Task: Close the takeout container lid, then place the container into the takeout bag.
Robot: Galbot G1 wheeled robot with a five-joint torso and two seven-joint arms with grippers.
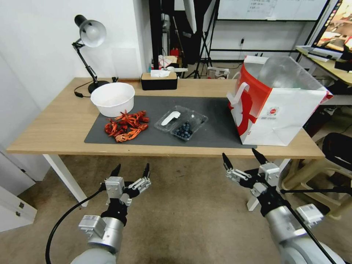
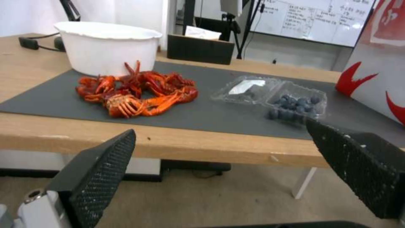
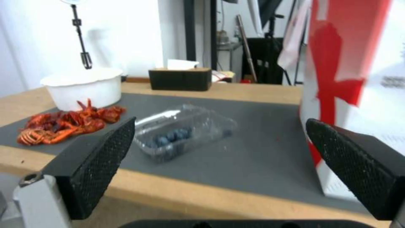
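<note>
You had the takeout container (image 1: 187,128) lying open on the grey mat (image 1: 220,128), its lid (image 1: 169,119) flat beside it. The takeout bag (image 1: 278,106) stood right of it; its round red logo's (image 1: 272,111) writing was unreadable. Left gripper (image 1: 131,171) and right gripper (image 1: 244,158) were held in front of the table edge, above table height, fingers spread, empty.

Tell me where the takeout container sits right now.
In the head view the takeout container lies open near the middle of the dark mat, between the red crayfish pile on its left and the takeout bag on its right.
</note>
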